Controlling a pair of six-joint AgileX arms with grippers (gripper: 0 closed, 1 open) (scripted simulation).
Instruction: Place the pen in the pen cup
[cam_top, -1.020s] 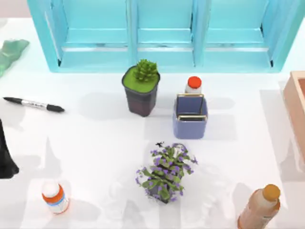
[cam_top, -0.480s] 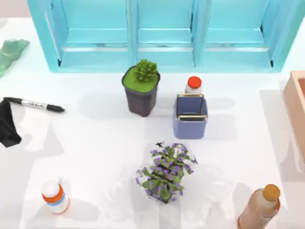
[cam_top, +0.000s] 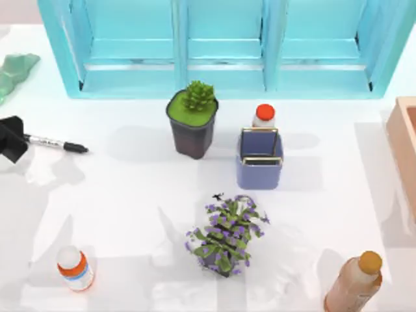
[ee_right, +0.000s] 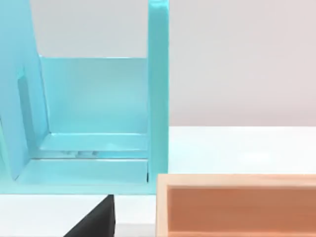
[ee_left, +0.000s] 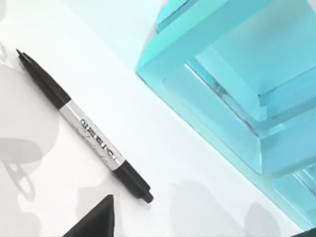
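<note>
**Op A:** How do you rate the pen [cam_top: 57, 143] for handling?

**Op B:** Light, stiff and slim, I'd judge, with a smooth barrel that could roll or slip. It lies flat on the desk [cam_top: 130, 195] at the far left, well apart from the pen cup [cam_top: 259, 166]. I'd take it across the white label band [ee_left: 96, 141], close to its balance point.

**Op A:** And my left gripper [cam_top: 11, 138]?

**Op B:** It sits over the pen's outer end at the desk's left edge. I cannot tell how its fingers stand.

**Op A:** Changed from a second ago?

**Op B:** Yes. The left gripper was lower down that edge, clear of the pen; it has moved up onto it. The pen, the cup and the succulent pot [cam_top: 192, 123] haven't shifted.
</note>
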